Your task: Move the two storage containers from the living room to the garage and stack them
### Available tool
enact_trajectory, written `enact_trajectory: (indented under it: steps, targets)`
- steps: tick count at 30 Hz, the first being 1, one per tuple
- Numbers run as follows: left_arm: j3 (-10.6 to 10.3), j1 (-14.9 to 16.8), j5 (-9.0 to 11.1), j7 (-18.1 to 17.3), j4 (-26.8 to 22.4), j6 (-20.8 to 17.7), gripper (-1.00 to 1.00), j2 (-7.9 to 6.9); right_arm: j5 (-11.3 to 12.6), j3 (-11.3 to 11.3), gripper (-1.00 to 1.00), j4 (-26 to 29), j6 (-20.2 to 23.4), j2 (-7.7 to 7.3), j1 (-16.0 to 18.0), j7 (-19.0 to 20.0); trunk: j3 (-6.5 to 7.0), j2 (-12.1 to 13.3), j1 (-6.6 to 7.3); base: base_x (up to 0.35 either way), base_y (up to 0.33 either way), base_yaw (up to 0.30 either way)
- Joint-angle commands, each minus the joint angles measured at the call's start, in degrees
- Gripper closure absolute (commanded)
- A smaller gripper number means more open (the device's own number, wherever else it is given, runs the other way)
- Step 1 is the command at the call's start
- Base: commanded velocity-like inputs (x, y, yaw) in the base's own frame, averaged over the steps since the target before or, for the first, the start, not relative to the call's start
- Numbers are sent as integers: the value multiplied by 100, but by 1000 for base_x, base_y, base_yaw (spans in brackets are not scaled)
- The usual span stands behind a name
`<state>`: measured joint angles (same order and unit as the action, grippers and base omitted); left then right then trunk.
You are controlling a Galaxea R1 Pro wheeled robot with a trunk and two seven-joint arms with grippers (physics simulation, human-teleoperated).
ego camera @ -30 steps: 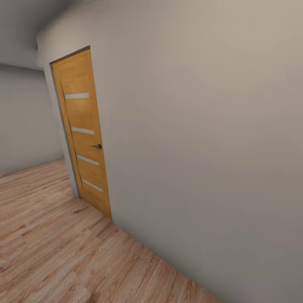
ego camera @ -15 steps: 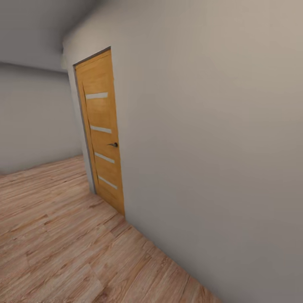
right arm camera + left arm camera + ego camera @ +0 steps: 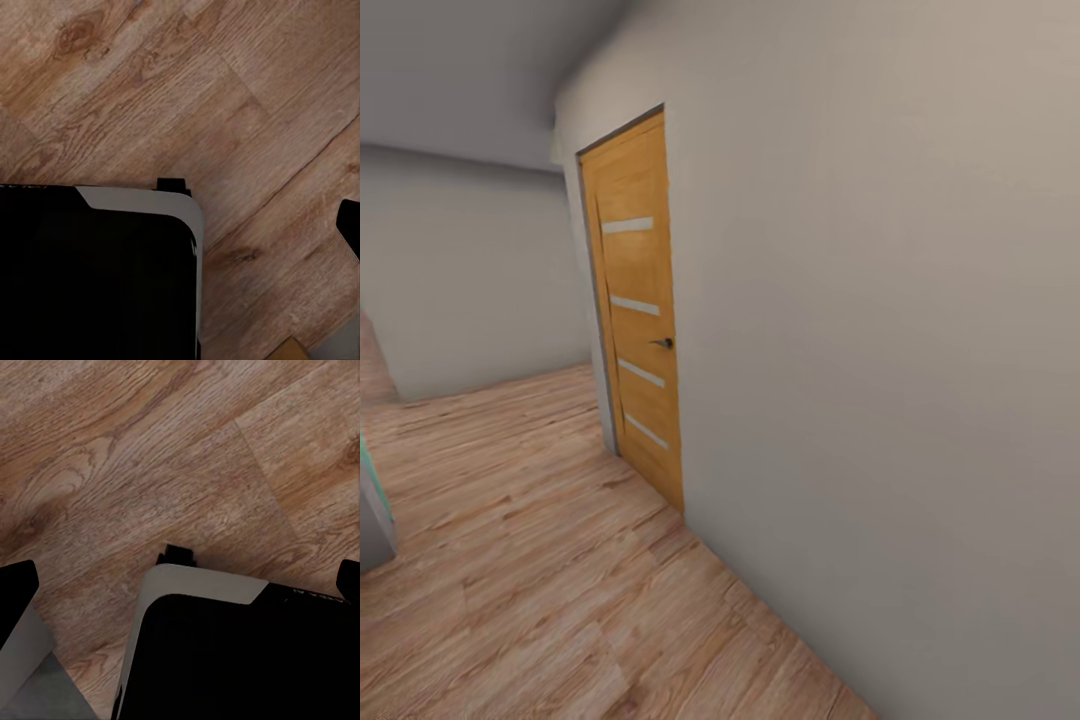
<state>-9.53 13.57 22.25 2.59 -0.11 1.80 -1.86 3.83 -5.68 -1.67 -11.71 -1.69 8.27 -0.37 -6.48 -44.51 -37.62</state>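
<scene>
Left wrist view: 2 dark fingertips (image 3: 16,589) of the left gripper (image 3: 180,585) sit at opposite edges, spread wide, grasping nothing, above the robot's black, pale-rimmed base (image 3: 202,585) and wood-plank floor (image 3: 150,450). Head view: a wooden door (image 3: 638,310) with 4 pale stripes stands closed in a plain wall (image 3: 880,350). Right wrist view: 1 fingertip (image 3: 351,225) shows, cut off; whether those jaws are released or clenched cannot be told.
</scene>
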Motion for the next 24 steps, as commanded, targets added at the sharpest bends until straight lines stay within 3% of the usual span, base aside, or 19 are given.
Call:
enact_trajectory:
  steps: [1, 24]
  targets:
    - [-49, 5, 43, 14, 2, 13, -100, 1, 40, -47, -100, -18, -34, -1, 8, -3, -12, -7, -3, 153, 0, 202]
    - [-49, 4, 43, 14, 2, 13, -100, 2, 64, -40, -100, -18, -42, -12, 8, -7, -75, -7, -3, 151, 0, 215]
